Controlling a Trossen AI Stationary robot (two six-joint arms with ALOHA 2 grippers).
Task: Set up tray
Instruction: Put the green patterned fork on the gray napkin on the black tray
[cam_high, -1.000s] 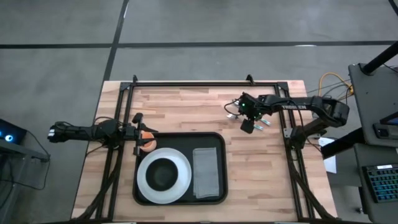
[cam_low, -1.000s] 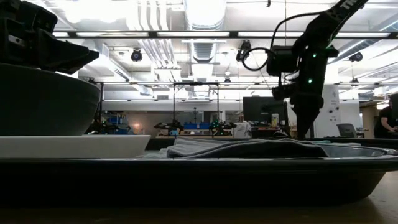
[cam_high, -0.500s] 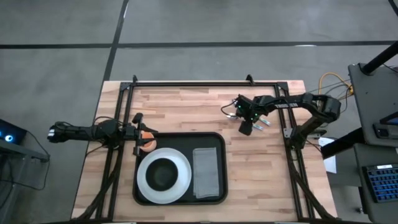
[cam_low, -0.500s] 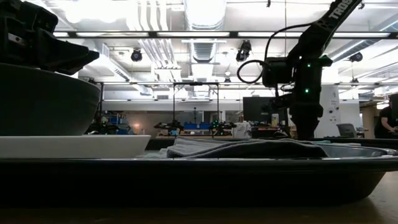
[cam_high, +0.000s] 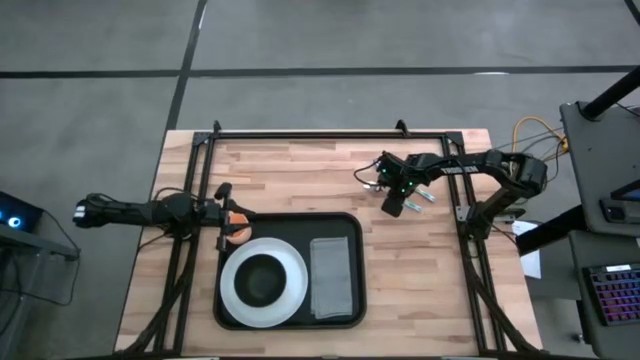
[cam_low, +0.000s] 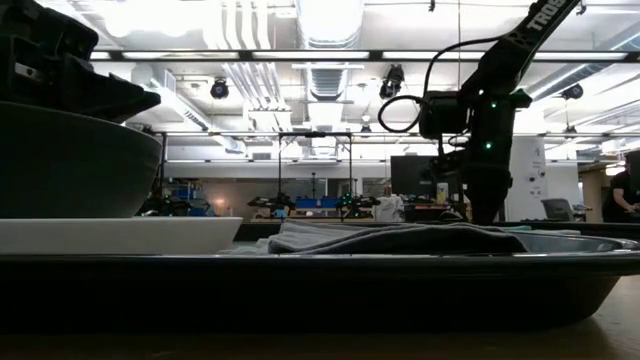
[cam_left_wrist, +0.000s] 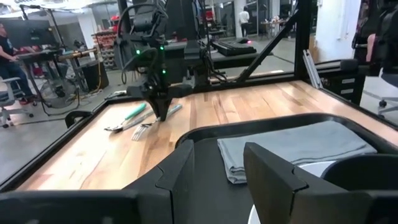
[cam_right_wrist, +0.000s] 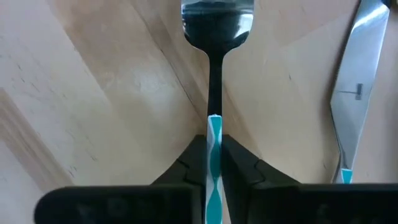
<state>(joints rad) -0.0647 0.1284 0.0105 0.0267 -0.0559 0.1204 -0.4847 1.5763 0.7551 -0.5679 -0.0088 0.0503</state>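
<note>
the tray (cam_high: 290, 224) lies long axis left-right; right gripper (cam_right_wrist: 214, 163) pinches a fork (cam_right_wrist: 216, 37) handle

The tray (cam_high: 289, 220) was a large, flat black rectangle with rounded corners and a low raised rim. It lay flat on the wooden counter (cam_high: 420, 290), toward the near edge and a little left of the middle, with its long sides running left to right. A round white plate (cam_high: 262, 281) carrying a dark bowl (cam_high: 262, 280) sat in its left part, and a folded grey cloth (cam_high: 330, 277) lay in its right part, just beside the plate. From table height the tray's dark rim (cam_low: 330, 285) spanned nearly the whole width, level with the counter.
</note>
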